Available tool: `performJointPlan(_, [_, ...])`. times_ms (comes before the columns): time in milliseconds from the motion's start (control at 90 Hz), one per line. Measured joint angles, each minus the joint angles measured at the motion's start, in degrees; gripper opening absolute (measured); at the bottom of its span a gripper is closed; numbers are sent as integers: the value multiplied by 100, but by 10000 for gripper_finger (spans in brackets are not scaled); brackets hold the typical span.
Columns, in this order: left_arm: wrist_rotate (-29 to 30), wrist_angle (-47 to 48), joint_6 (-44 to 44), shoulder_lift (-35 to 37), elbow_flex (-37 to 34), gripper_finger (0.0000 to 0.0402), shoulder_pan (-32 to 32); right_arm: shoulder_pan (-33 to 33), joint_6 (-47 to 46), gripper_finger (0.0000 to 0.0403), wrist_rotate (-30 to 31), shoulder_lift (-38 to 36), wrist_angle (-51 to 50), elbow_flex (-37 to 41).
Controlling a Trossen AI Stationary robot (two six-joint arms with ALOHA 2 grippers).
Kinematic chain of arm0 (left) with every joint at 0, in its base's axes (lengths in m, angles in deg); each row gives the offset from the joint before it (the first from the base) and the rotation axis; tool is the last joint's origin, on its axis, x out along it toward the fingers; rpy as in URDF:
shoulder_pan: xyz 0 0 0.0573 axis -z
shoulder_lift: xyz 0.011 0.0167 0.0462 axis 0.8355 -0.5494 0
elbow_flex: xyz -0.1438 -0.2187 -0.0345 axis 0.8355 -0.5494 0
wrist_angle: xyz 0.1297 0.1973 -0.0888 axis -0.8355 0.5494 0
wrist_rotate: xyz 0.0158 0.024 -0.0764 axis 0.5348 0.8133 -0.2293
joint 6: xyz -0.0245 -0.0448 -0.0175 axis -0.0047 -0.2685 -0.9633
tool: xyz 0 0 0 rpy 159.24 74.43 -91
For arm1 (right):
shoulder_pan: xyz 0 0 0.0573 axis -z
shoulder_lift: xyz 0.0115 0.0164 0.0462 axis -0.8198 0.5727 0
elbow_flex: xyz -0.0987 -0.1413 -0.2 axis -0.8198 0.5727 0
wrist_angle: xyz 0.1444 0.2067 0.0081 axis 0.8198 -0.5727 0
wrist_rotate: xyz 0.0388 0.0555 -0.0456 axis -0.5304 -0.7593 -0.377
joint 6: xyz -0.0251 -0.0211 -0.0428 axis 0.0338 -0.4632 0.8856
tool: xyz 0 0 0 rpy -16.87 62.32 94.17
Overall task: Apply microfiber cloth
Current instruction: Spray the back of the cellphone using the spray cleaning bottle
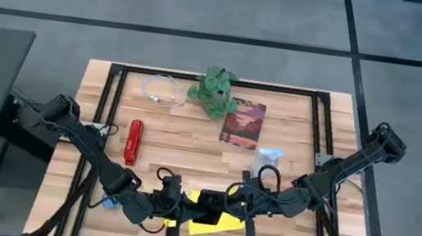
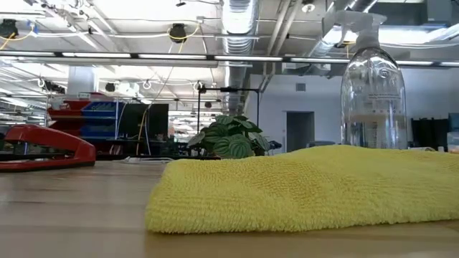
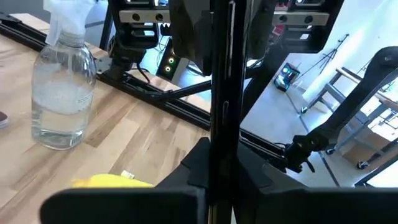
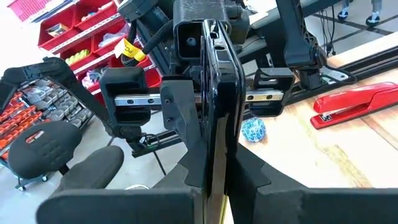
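both grippers, left gripper (image 1: 178,207) and right gripper (image 1: 241,211), pinch the upright smartphone (image 4: 214,118); uneven grip could drop it onto the microfiber cloth (image 2: 308,188) at 6 o'clock.

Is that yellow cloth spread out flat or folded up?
Folded, it seems. The microfiber cloth lies on the table as a thick pad with a rounded, doubled edge in the low view, not a thin single layer.
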Motion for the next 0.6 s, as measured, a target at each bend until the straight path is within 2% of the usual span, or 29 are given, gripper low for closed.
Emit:
performJointPlan(111, [7,-8,-6,0,0,7,-2,5,-2,29,18,-2,16,-2])
performJointPlan(267, [191,-3,-115,-8,0,7,0,47,284,86,48,-9,-13,-17])
performJointPlan(444, [874,190,-275,-31,-9,7,123,145,304,165,7,-415,-1219,-24])
performJointPlan(600, [1023,739,-778,-26,-9,7,243,140,291,224,-11,-915,-2208,-24])
